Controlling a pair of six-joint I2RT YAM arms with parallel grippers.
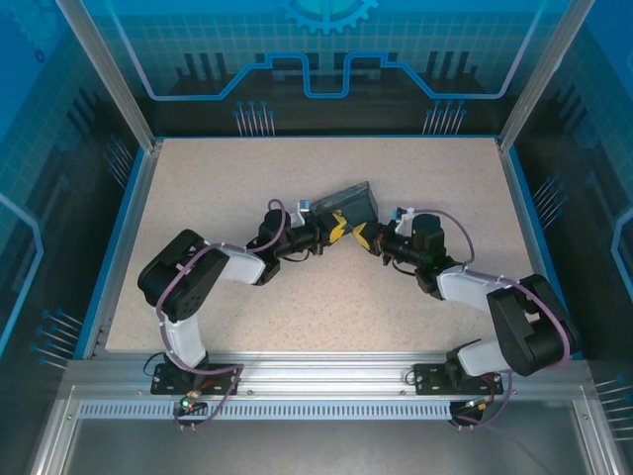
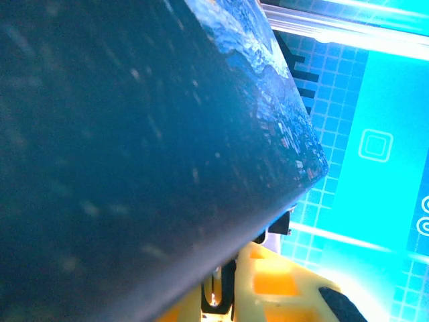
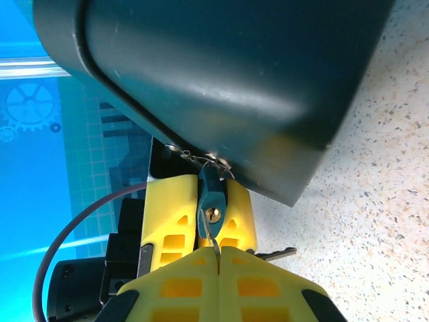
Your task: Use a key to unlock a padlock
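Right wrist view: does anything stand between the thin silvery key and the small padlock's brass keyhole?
Nothing visible does: the thin silvery key, pinched in the shut right tool, points at the brass keyhole of the small padlock.

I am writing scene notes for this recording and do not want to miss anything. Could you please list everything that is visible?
box: 1, dark blue, middle of the table, just beyond the grippers
padlock: 1, teal-looking body with a brass keyway, between yellow fingers, below the box edge
key: 1, silvery, thin, tip near the keyway
key-like piece: 1, silvery, sticking out beside the right gripper
wire ring: 1, silvery, at the padlock's top
table: 1, speckled beige
walls: blue printed panels, around the table
left gripper: 1, yellow fingers, closed on the padlock
right gripper: 1, yellow fingers, closed on the key
arms: 2, black and white, near edge
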